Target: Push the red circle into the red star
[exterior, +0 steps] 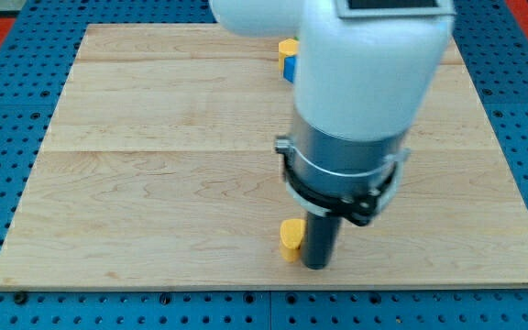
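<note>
My tip [316,266]: bare rod, nothing held, on the board [154,183] near the view's bottom | yellow block [291,237]: touching the tip's left | yellow [288,45] and blue [289,67] blocks: view's top, partly behind my arm [365,82] | red circle, red star: not visible.

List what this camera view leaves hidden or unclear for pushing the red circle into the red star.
- Red circle and red star: neither shows in the camera view; the arm body may cover them.
- Blue block and the yellow block above it: partly hidden behind the arm, shapes unclear.
- Yellow block at the view's bottom: its right side is hidden by the rod, so contact with my tip cannot be judged.
</note>
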You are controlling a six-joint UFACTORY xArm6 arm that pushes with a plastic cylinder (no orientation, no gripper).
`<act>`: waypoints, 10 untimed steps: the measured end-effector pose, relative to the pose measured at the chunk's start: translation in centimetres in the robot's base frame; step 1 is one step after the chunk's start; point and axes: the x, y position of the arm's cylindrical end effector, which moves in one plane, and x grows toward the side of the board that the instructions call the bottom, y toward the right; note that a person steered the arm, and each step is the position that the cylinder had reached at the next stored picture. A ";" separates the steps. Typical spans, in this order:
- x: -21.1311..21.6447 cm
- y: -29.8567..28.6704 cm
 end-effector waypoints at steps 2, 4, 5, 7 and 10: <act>-6.2 2.2; -20.5 11.8; -22.6 9.0; -25.9 7.9; -23.7 17.6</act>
